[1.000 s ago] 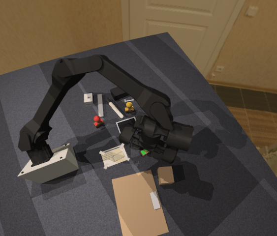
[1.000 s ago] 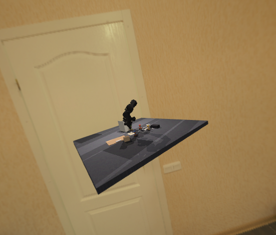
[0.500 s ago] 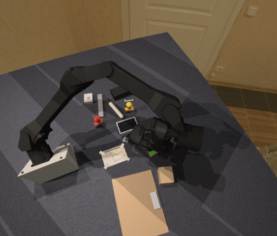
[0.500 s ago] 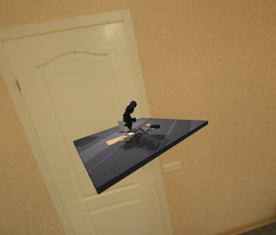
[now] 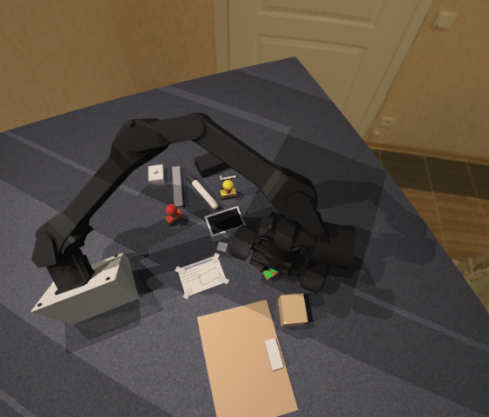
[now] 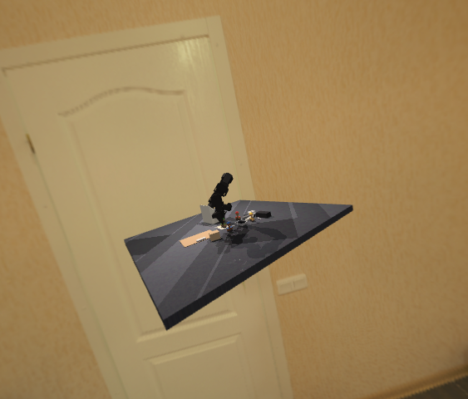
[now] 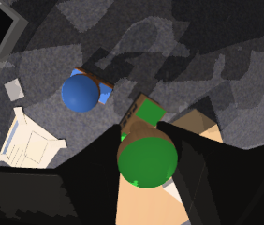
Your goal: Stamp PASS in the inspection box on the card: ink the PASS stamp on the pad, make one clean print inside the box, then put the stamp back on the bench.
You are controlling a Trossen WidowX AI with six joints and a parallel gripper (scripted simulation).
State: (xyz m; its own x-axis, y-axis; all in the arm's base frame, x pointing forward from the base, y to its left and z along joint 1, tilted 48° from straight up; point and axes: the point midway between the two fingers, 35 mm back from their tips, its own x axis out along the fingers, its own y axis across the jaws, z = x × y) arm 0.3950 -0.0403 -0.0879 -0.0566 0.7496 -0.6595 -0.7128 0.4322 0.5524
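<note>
My gripper (image 5: 274,271) (image 7: 139,128) is shut on the green-knobbed stamp (image 5: 269,274) (image 7: 147,161), its knob up between the fingers. It is held over the bench to the right of the card (image 5: 190,287) (image 7: 29,133); its height is hard to tell. The lettering on its base is not legible. The card lies taped flat, and no mark can be made out in its outlined box. The open ink pad (image 5: 208,228) (image 7: 17,28) has a black face and a pale rim, and lies beyond the card.
A blue stamp (image 7: 80,93) stands close to the held one. A cardboard block (image 5: 294,309) (image 7: 195,124) and tan folder (image 5: 244,359) lie nearby. Red (image 5: 171,209) and yellow (image 5: 227,185) stamps, a marker (image 5: 203,193), a grey bar (image 5: 176,186) and a black block (image 5: 209,165) lie farther off.
</note>
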